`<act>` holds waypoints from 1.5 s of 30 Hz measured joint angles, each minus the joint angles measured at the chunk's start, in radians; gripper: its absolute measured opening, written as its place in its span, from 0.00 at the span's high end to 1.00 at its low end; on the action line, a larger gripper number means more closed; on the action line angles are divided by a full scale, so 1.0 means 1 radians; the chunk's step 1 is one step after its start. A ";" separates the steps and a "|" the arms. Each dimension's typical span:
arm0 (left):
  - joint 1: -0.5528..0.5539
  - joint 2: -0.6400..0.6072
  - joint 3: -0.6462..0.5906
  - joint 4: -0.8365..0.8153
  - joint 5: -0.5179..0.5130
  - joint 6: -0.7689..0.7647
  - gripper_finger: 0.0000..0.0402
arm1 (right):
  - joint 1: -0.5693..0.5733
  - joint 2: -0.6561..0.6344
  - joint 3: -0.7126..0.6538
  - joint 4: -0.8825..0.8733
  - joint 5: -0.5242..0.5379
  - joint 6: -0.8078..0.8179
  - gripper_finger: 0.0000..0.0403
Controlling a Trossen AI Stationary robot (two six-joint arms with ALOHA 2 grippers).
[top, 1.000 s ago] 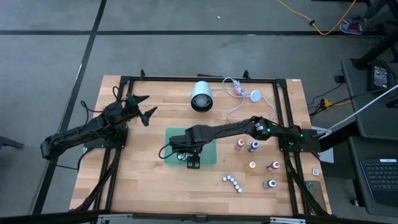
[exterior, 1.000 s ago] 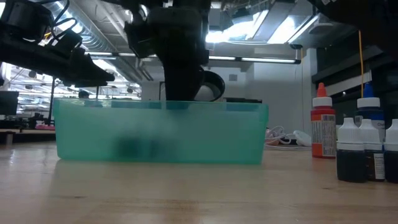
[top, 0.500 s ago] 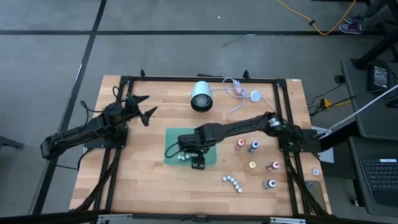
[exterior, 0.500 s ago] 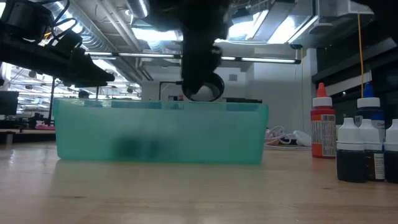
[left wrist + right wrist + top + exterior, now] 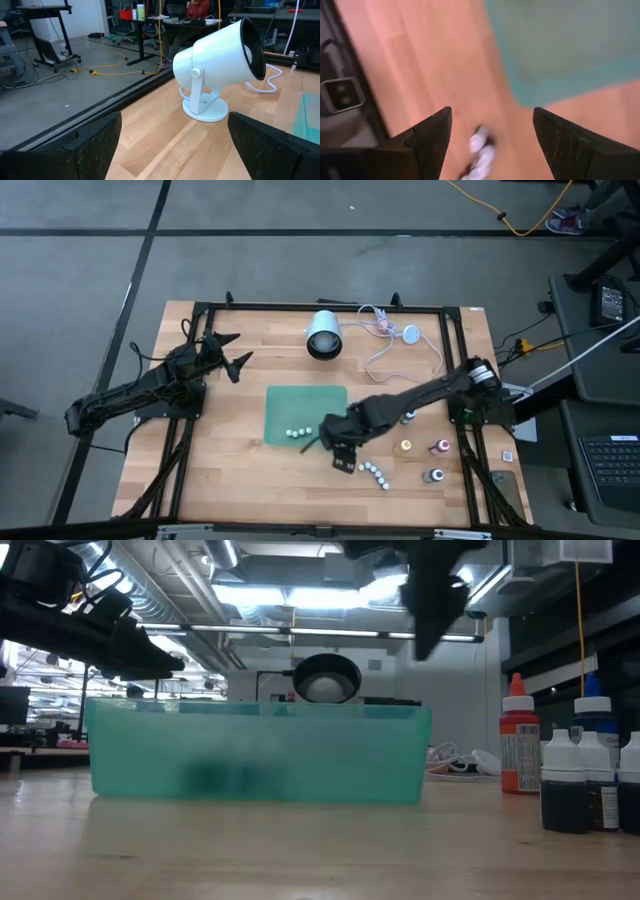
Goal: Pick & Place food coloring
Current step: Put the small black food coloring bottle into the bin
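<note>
Right claw [image 5: 338, 448]: was held over the surface [image 5: 230, 480] just off the near right corner of the green bin [image 5: 305, 402], between the bin and a row of tiny bottles; its fingers [image 5: 432, 135] were seen spread apart with nothing between them.
Left claw [image 5: 228, 352]: was parked at the far left of the surface, well apart from the bin; its fingers [image 5: 95, 137] were spread wide and empty, aimed at the lamp.
Bin: was seen as a translucent green box near the middle of the surface; a short row of tiny pale-capped bottles [image 5: 296, 433] lay inside along its near edge.
Row of bottles [image 5: 376, 473]: lay on the bare wood near the right claw, outside the bin; a few of them [image 5: 479, 152] were caught blurred between the right claw's fingers in the right wrist view.
Upright bottles: a red one [image 5: 386, 411], a blue one [image 5: 408, 416], an orange one [image 5: 405, 446], a dark red one [image 5: 442, 446] and a dark grey one [image 5: 435, 475] stood grouped at the right of the surface, apart from the bin.
Lamp [image 5: 324, 335]: a white lamp stood at the far middle of the surface, beside a coiled white cable [image 5: 385, 330].
</note>
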 joint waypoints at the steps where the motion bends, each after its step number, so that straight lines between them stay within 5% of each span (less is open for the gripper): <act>1: 0.000 0.000 0.000 0.000 0.000 0.000 0.10 | 0.014 -0.011 -0.017 0.009 -0.011 0.032 0.31; 22: 0.000 0.000 0.000 0.001 0.000 0.000 0.10 | 0.278 -0.103 -0.262 0.118 -0.096 0.545 0.31; 45: 0.000 0.000 0.000 0.000 0.000 0.000 0.10 | 0.339 -0.081 -0.393 0.251 -0.045 0.573 0.31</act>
